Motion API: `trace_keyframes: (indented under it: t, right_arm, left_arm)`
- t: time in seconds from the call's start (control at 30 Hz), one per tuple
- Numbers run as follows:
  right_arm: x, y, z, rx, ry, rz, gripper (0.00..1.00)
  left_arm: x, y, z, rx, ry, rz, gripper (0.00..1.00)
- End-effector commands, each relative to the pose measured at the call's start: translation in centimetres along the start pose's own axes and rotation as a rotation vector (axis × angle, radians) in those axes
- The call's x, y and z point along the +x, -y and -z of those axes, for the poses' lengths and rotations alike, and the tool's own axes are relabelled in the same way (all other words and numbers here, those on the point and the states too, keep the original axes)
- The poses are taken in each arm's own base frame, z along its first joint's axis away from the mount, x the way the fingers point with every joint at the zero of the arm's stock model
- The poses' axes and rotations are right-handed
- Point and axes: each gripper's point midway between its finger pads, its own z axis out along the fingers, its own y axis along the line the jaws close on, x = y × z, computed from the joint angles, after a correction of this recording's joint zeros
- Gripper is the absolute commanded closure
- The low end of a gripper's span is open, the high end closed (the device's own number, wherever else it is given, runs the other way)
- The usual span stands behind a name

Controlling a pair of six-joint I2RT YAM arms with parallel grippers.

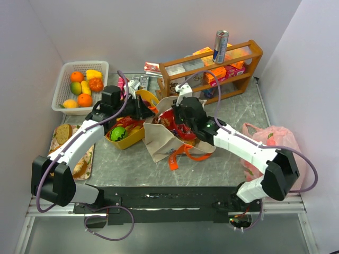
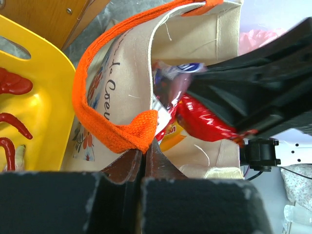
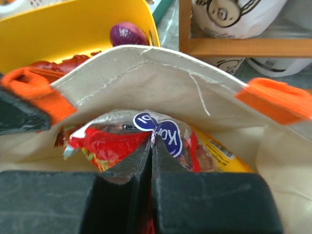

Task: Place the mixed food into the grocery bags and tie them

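Observation:
The cream floral tote lies mid-table with its mouth held open. My left gripper is shut on the tote's orange handle at the mouth's left side. Inside the mouth, my right gripper is shut on a red snack packet, which rests against a yellow-and-red packet. The pink plastic bag sits at the right edge. A green ball-like fruit and a purple vegetable lie in the yellow tub. The slim can stands on the wooden rack.
A white mesh basket at back left holds oranges and yellow fruit. A tray with bread lies at the left edge. The red lobster lies in the tub. Boxes fill the rack's shelves. Walls close in on three sides.

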Motion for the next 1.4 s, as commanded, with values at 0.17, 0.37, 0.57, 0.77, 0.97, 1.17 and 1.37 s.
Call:
trace_keyframes:
  t: [0.17,0.37,0.57,0.77,0.97,1.17,1.37]
  right_arm:
    - [-5.6,-0.8,6.2,-0.11,0.117,0.017,0.18]
    - [-4.5,0.9,13.9,-0.117,0.07,-0.1,0.11]
    - [4.2,4.8,16.4,0.045,-0.081,-0.267,0.18]
    - [9.5,6.6,16.1,0.101,-0.184,-0.389,0.34]
    - [13.0,8.5,15.4,0.141,-0.227,-0.489,0.35]
    - [14.7,7.9,13.6,0.099,-0.227,-0.553,0.33]
    - [14.7,9.2,14.8,0.176,-0.195,-0.568,0.32]
  left_arm:
    - [0.4,0.4,-0.2,0.032,-0.019,-0.006,0.99]
    - [0.4,0.1,-0.4,0.021,-0.021,-0.008,0.99]
    - [0.4,0.0,-0.4,0.015,-0.022,-0.007,0.99]
    - [0.8,0.0,-0.6,0.029,-0.035,0.005,0.99]
    - [0.8,-0.1,-0.6,0.023,-0.033,0.002,0.99]
    - [1.0,-0.3,-0.8,0.024,-0.042,0.008,0.99]
    - [1.1,-0.9,-0.9,-0.002,-0.044,0.006,0.99]
